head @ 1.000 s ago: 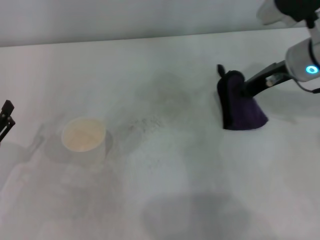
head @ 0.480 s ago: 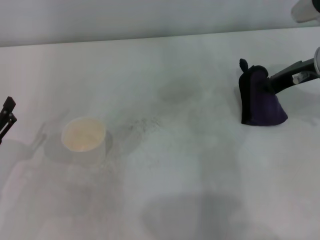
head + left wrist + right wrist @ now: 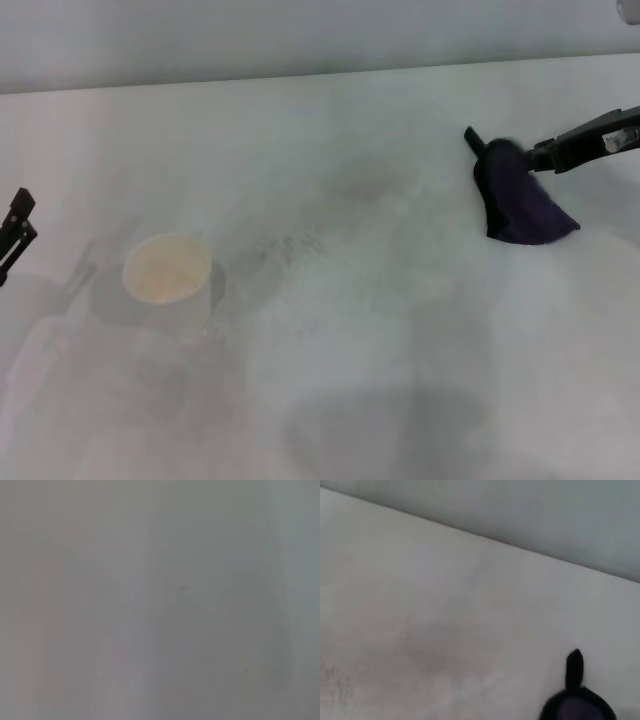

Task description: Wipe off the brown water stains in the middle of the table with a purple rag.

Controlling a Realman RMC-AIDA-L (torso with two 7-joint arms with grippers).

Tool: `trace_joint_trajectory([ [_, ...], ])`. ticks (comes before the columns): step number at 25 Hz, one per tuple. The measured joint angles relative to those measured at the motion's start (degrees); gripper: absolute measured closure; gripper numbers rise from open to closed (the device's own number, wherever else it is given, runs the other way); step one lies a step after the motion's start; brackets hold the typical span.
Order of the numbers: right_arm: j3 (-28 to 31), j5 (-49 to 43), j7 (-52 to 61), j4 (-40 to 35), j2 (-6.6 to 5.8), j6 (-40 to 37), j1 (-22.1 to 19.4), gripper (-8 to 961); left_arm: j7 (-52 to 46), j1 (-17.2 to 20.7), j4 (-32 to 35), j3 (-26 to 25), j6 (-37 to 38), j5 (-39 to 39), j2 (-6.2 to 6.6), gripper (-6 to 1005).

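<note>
The purple rag (image 3: 522, 205) hangs bunched on the right side of the table (image 3: 420, 330), its lower edge at the surface and its black loop tab pointing to the left. My right gripper (image 3: 537, 158) reaches in from the right edge and is shut on the rag's top. The brown water stains (image 3: 348, 192) show only as a faint tan-grey smear near the middle, well left of the rag. In the right wrist view, the rag (image 3: 576, 707) peeks in at the edge and the stains (image 3: 447, 650) appear as a dim patch. My left gripper (image 3: 14, 235) is parked at the far left edge.
A white paper cup (image 3: 167, 275) with pale tan liquid stands left of centre. A faint grey speckled smudge (image 3: 285, 246) lies between the cup and the stains. The table's back edge (image 3: 320, 75) meets a grey wall. The left wrist view shows only plain grey.
My right gripper has carried the rag to the right, away from the table's middle. The arm now shows less in the head view. The left arm has not moved.
</note>
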Motion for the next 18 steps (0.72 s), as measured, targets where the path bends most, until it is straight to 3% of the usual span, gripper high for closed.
trace_joint_trajectory([
  [4, 2.21, 3.10, -1.96, -0.16, -0.03, 1.28, -0.25, 701, 0.00, -0.10, -0.05, 0.00, -0.06, 0.00, 0.00, 126],
  [10, 5.28, 3.32, -3.23, -0.16, -0.13, 1.56, -0.40, 698, 0.00, -0.16, -0.15, 0.00, -0.08, 0.00, 0.00, 126],
  [18, 13.94, 6.62, -9.93, 1.33, 0.11, -0.58, -1.92, 695, 0.02, -0.76, -0.34, 0.00, -0.22, 0.00, -0.15, 127],
])
